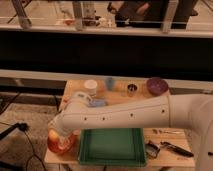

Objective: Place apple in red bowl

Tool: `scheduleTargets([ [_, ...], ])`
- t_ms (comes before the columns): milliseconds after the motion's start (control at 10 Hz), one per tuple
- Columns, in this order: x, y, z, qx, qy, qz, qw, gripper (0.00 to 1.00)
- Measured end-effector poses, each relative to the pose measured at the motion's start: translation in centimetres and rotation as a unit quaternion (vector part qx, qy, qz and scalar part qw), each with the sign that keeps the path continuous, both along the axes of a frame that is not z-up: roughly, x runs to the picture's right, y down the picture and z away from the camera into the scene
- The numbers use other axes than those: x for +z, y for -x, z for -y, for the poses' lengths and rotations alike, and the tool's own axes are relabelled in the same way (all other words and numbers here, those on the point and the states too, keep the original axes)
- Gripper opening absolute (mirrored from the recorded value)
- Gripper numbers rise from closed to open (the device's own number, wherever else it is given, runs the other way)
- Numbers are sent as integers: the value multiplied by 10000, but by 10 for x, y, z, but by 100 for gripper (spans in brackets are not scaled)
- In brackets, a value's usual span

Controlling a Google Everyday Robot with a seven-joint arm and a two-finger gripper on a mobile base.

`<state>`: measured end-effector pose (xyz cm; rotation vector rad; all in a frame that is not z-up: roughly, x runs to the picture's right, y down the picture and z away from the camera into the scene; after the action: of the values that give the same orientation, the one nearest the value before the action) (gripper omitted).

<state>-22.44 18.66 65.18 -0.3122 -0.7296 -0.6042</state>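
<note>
The red bowl [62,146] sits at the front left corner of the wooden table [150,104]. A pale yellowish apple [53,134] shows at the bowl's upper left rim, right under my wrist. My gripper [62,136] points down into the bowl at the end of the white arm, which reaches in from the right. The wrist covers most of the gripper. I cannot tell whether the apple rests in the bowl or is held.
A square green tray [111,146] lies just right of the bowl. A white cup [90,86], blue cup [110,82], metal cup [131,89] and purple bowl [156,85] stand along the back edge. Dark tools [170,148] lie at the front right.
</note>
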Motion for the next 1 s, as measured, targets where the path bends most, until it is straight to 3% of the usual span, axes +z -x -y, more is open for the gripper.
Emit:
scheduleTargets([
  [100,1,0,-1,0,30,-3,10000,47],
  [200,4,0,-1,-4,56,11,10000,62],
  [400,7,-1,0,22,84,23,10000,76],
  [1000,15,0,2,47,109,123,9999,80],
])
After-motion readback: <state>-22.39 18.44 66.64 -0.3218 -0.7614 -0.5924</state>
